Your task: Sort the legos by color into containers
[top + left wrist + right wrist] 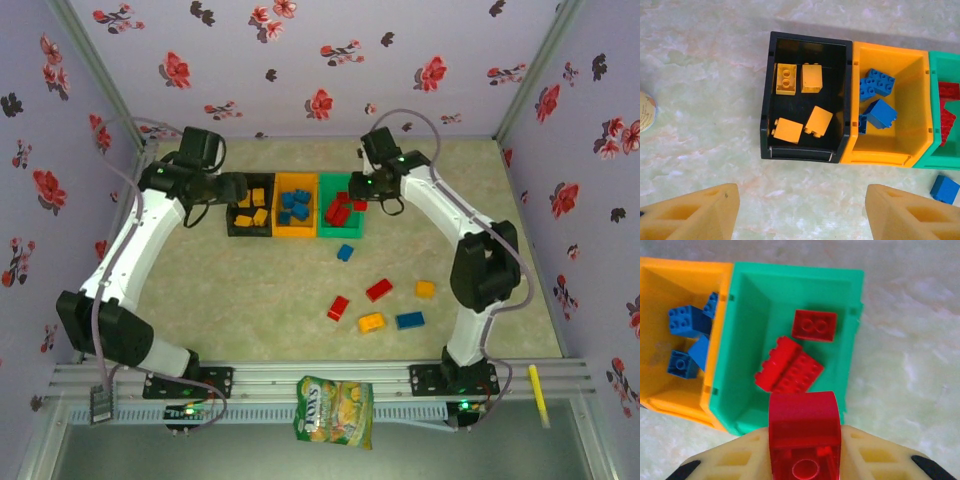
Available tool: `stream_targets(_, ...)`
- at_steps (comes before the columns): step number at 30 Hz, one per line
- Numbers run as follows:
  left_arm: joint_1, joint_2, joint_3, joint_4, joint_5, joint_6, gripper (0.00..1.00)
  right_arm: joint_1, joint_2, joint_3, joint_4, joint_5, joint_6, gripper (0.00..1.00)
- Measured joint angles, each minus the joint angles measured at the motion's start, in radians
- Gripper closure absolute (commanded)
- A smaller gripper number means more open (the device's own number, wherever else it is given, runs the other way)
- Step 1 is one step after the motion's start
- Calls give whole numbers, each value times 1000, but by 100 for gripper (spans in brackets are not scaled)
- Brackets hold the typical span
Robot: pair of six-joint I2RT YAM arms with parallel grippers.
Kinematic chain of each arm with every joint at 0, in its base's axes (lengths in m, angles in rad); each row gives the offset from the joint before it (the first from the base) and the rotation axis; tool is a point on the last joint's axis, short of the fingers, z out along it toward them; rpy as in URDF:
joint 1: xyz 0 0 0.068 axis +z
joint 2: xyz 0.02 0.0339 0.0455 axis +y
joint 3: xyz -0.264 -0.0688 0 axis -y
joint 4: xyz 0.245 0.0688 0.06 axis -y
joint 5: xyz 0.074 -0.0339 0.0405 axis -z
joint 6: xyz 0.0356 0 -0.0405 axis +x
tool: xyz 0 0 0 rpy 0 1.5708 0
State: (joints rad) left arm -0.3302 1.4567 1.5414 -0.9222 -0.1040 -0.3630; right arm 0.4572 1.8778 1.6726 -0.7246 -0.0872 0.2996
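Observation:
The three joined bins sit at the back of the table: black (pixel 250 233), orange (pixel 295 236) and green (pixel 340 235). In the left wrist view the black bin (pixel 800 152) holds several yellow-orange bricks (pixel 786 79). The orange bin (pixel 890 47) holds blue bricks (pixel 880 114). My left gripper (pixel 802 215) hangs open above the black bin's left edge. My right gripper (pixel 805 442) is opening around a red brick (pixel 805 415) at the green bin's (pixel 745 340) near rim, with red bricks (pixel 814 325) lying inside. Several loose bricks lie mid-table, among them blue (pixel 345 252), red (pixel 379 290) and yellow-orange (pixel 371 322).
A yellow-green snack bag (pixel 335 410) hangs over the front rail. A yellow stick (pixel 537 395) lies at the front right. A tape roll (pixel 645 111) lies left of the black bin. Floral walls enclose the table on three sides.

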Motion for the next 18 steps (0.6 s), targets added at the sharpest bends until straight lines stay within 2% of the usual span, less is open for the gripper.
stream_targets(1, 0, -8, 0, -4, 0, 0, 31, 5, 22, 22, 2, -1, 2, 61)
stream_targets(3, 0, -26, 0, -15, 0, 0, 32, 12, 72, 66, 1, -8, 13, 43)
stream_targets(6, 0, -55, -11, -21, 0, -1, 32, 16, 129, 115, -2, -9, 20, 33)
stream_targets(18, -16, -89, -66, -21, 11, -23, 31, 19, 95, 61, -10, 25, 23, 28)
